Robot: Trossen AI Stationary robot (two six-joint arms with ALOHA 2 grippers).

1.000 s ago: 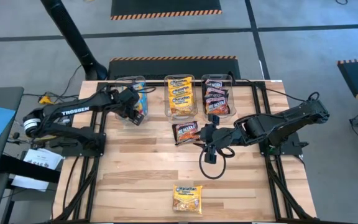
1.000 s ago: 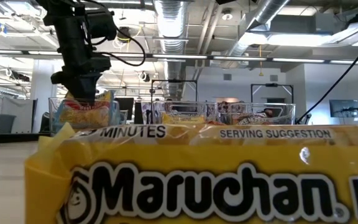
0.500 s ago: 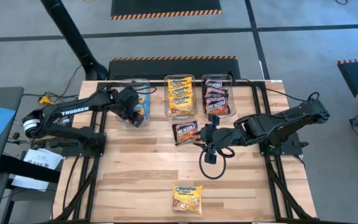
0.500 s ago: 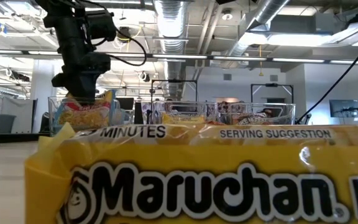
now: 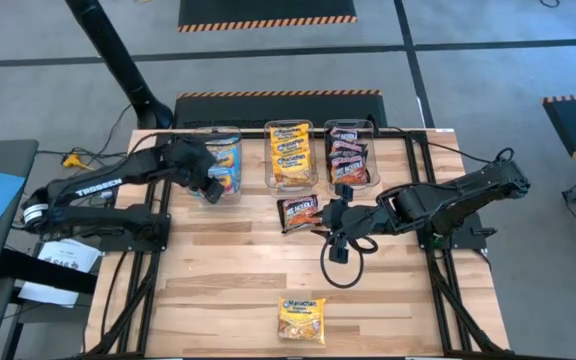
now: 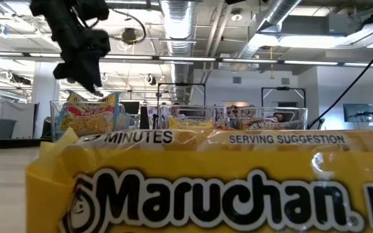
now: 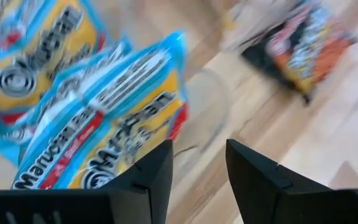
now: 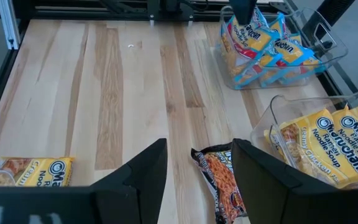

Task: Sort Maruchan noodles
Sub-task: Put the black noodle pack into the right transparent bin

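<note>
Left pincer (image 5: 211,183) open, empty above the blue packets' bin (image 5: 220,160); right pincer (image 5: 330,216) open beside the black-red packet (image 5: 299,210).

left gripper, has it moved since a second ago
Yes. In the low view the left gripper has lifted up off the blue noodle packets in the left bin, its fingers open and empty.
</note>
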